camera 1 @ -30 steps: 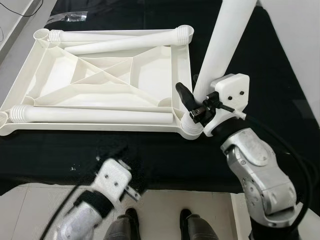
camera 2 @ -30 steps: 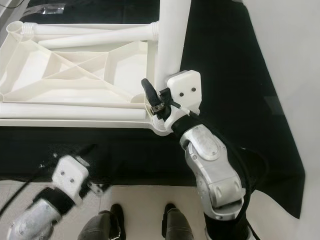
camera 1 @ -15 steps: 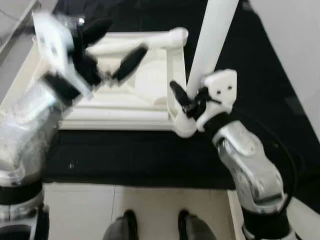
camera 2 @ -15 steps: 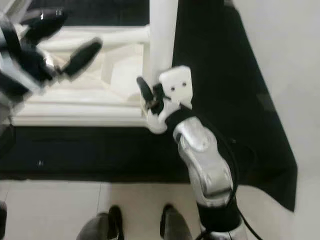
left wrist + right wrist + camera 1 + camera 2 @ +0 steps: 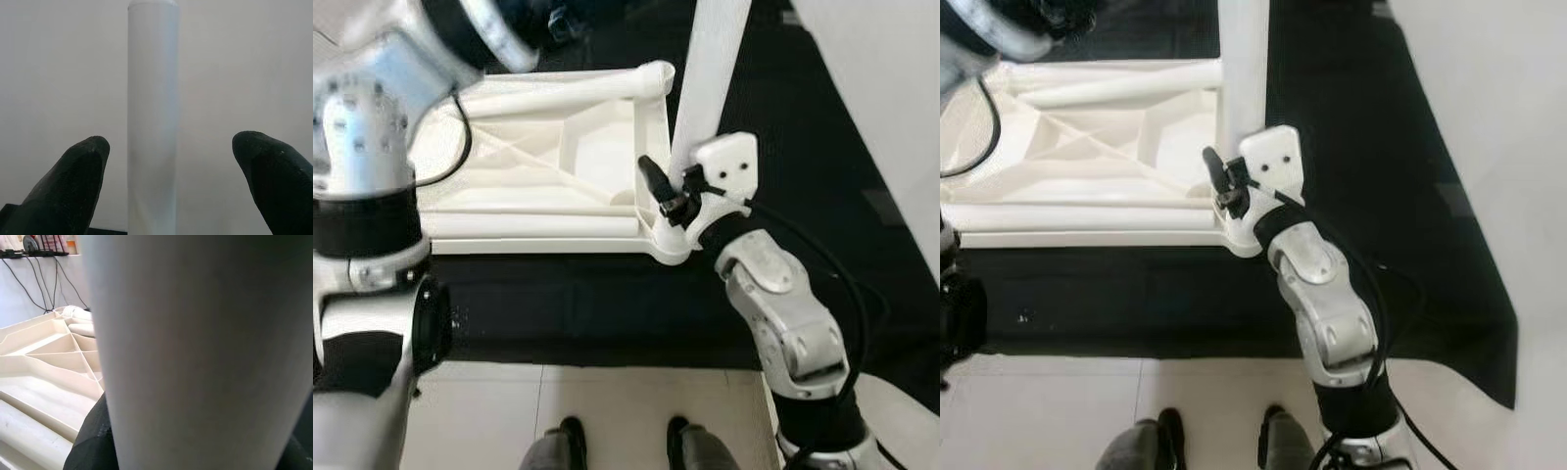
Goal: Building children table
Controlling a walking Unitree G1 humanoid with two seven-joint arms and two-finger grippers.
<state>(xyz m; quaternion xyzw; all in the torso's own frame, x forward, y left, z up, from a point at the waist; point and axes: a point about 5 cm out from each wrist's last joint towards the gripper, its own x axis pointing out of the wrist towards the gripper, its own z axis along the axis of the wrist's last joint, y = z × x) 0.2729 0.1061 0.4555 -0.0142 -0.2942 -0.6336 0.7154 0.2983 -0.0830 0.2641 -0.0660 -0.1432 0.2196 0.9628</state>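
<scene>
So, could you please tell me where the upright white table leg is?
The upright white plastic table leg stands in the near right corner socket of the upturned white tabletop, with the right claw at its base.

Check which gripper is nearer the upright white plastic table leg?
Right. The right gripper grips the upright white plastic table leg near its base; the left gripper is open, facing its upper part without touching.

— Where's the tabletop?

— I see the tabletop (image 5: pixel 558 166) lying upside down on the mat (image 5: pixel 607 294), with loose legs (image 5: pixel 538 225) resting in it along its near and far edges.

— And the standing leg?

— The upright leg (image 5: pixel 710 69) stands in the tabletop's near right corner. My right claw (image 5: pixel 671 191) is at its base; my left claw (image 5: pixel 171 181) is up high, open and facing the leg.

— Anything nearer?

— Floor (image 5: pixel 607 411), in front of the mat.
</scene>
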